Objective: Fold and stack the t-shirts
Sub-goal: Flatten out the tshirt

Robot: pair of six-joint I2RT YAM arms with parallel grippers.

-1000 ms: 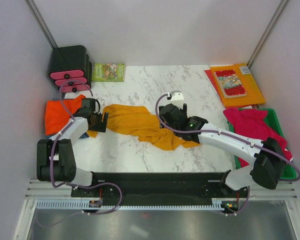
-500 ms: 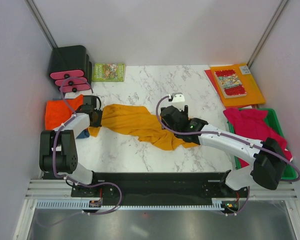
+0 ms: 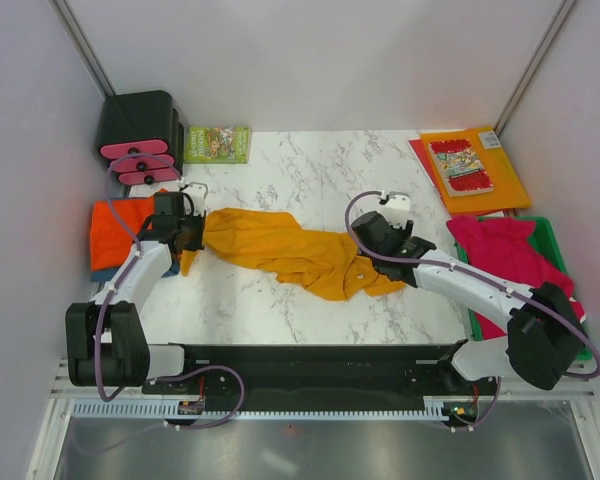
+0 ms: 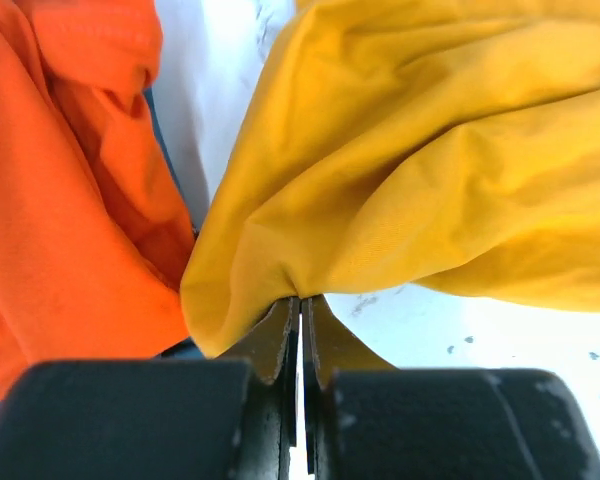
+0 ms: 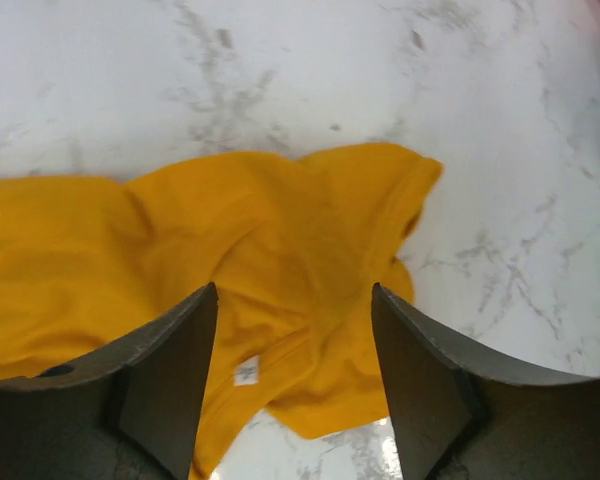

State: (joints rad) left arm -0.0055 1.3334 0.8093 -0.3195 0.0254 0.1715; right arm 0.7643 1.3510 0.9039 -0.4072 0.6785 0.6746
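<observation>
Table [image 3: 280, 170] first: your mustard shirt [image 3: 280, 250] lies crumpled across its middle, with the orange shirt [image 3: 110, 230] just beside its left end. Your left gripper [image 4: 300, 310] is pinched tight on the mustard shirt's left edge (cloth bunched at the tips). Your right gripper [image 5: 292, 295] hovers spread wide over its right end.

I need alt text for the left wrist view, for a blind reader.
The left end effector is shut on a fold of the mustard t-shirt, which fills the right side. A red-orange t-shirt lies at left, white table between them.
</observation>
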